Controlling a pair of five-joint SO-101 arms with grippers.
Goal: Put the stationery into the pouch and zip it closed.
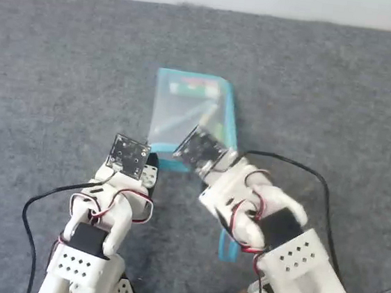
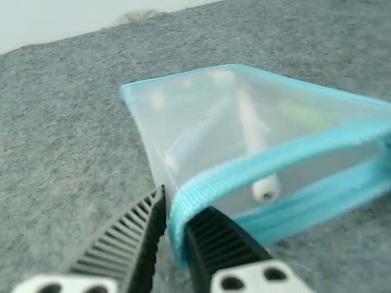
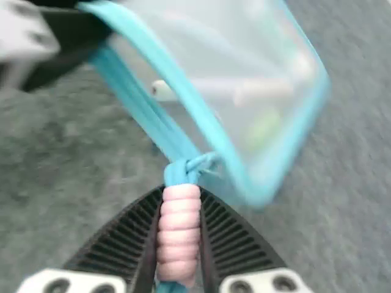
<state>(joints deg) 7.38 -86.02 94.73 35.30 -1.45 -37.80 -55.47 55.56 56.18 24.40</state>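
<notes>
The clear pouch [image 1: 188, 114] with blue trim lies on the grey mat, its open side toward the arms. Inside are a white pen [image 2: 252, 137] and other stationery, among them a green item [image 1: 194, 88]. My left gripper [image 2: 180, 210] is shut on the near end of the pouch's blue zip band [image 2: 244, 171]. My right gripper [image 3: 180, 192] is shut on the pink zip pull [image 3: 179, 235], which hangs by a blue cord [image 3: 194, 165] from the zip. In the high view both wrists sit at the pouch's near edge, the left gripper [image 1: 156, 160] at its left corner.
Grey carpet-like mat [image 1: 63, 70] covers the table all round the pouch. A blue strap [image 1: 227, 246] lies under the right arm [image 1: 270, 231]. Black cables [image 1: 30, 220] trail beside both arms. A pale wall edge runs along the far side.
</notes>
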